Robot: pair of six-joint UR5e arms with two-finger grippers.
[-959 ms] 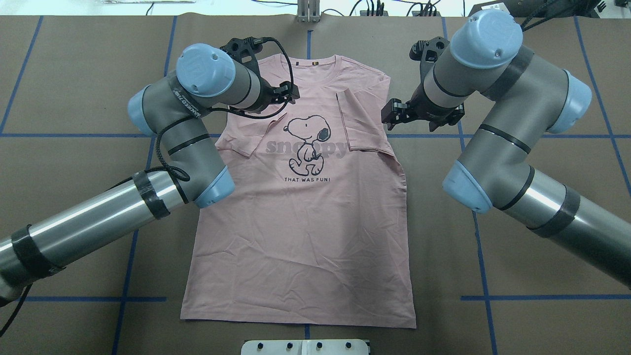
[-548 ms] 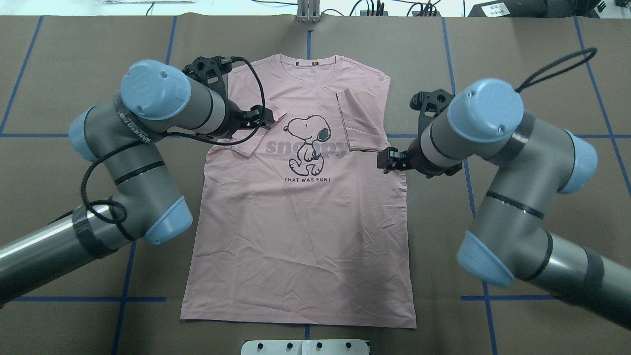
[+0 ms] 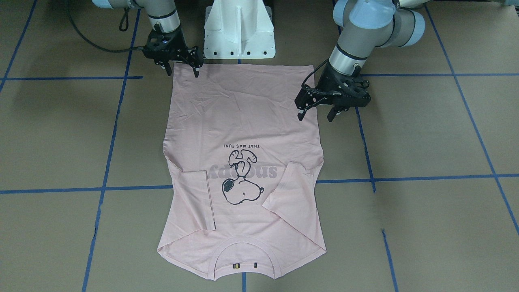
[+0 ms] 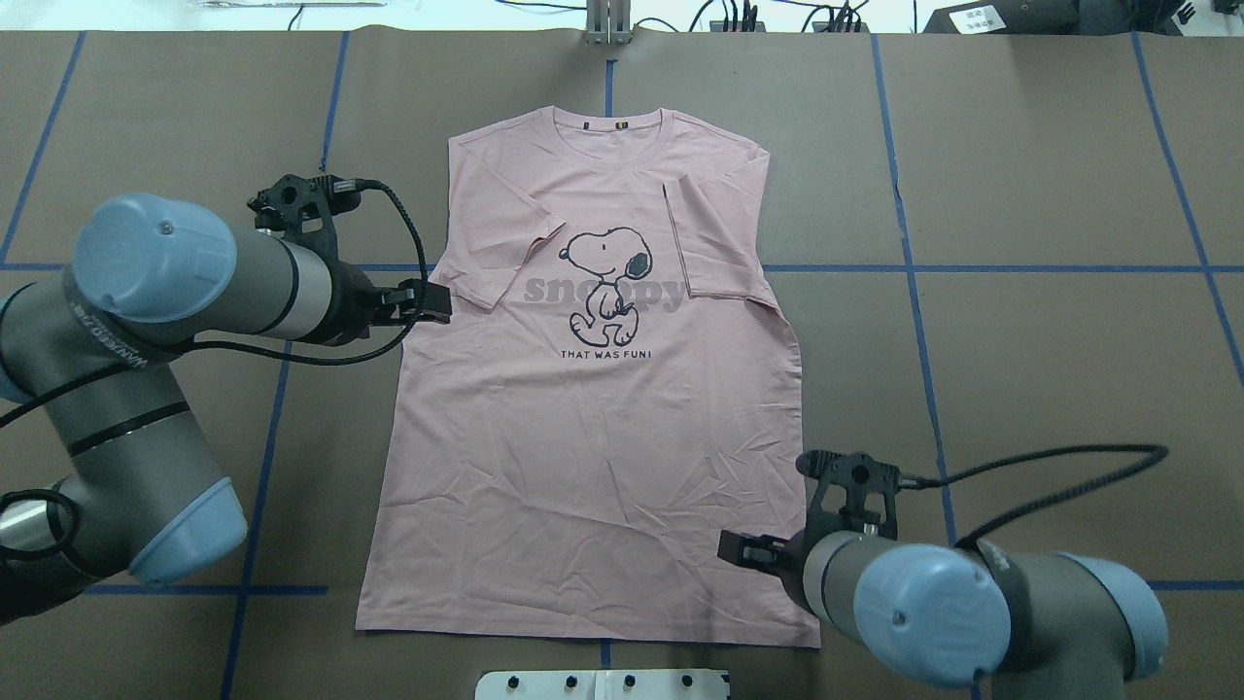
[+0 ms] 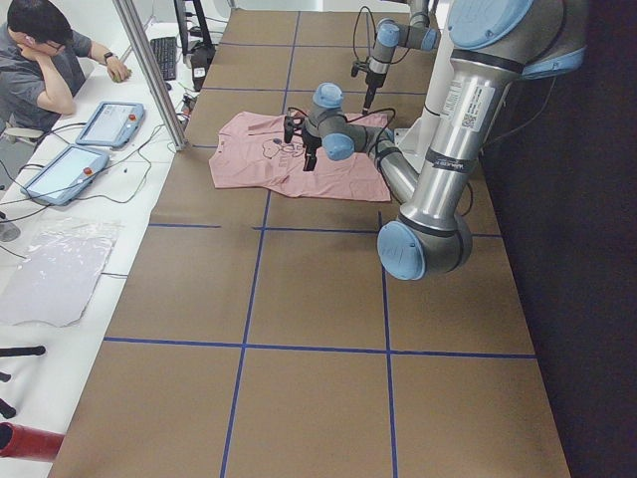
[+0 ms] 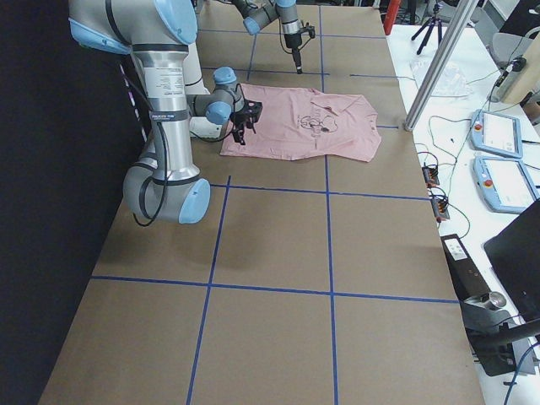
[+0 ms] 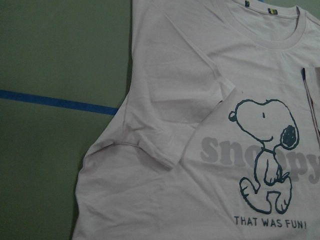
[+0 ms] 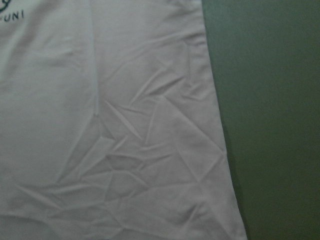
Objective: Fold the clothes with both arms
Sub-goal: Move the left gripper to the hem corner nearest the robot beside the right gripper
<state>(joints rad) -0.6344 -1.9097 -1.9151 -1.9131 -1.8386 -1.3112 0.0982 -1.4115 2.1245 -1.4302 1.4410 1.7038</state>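
left claw (image 4: 432, 301) — back to T-shirt (image 4: 583, 467) side edge | right claw (image 4: 743, 549) — down by hem (image 4: 583, 630)

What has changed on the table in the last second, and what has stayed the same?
Both grippers drew back toward the robot. The left gripper moved from the shoulder to the T-shirt's left edge by the sleeve; the right gripper went farther, to the hem corner. Fingers open, holding nothing. The T-shirt lies unchanged, sleeves folded in.

Grey tubular arms (image 4: 282, 287) with light-blue joint caps (image 4: 155, 255), black claws (image 3: 315, 115) and cables (image 4: 416, 228).
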